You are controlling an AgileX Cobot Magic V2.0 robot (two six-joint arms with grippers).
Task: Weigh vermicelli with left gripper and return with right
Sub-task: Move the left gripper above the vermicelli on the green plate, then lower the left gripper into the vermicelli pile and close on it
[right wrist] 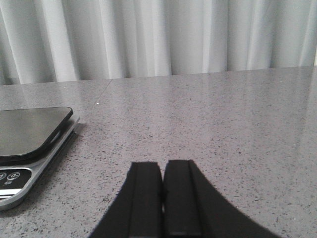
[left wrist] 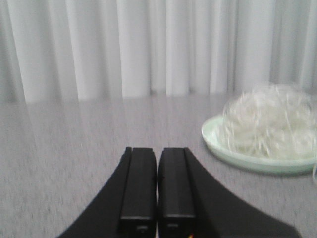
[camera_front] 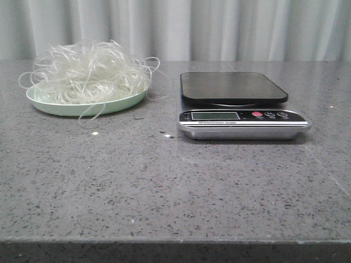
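Note:
The vermicelli is a fluffy whitish tangle heaped on a pale green plate at the table's far left. Beside it to the right stands a digital scale with a bare black platform and a silver front panel. No arm shows in the front view. In the left wrist view my left gripper is shut with nothing in it, and the vermicelli lies off to one side, well apart. In the right wrist view my right gripper is shut and holds nothing, with the scale off to its side.
A grey speckled stone table carries everything, its front edge near the camera. White curtains hang behind it. A few small noodle crumbs lie in front of the plate.

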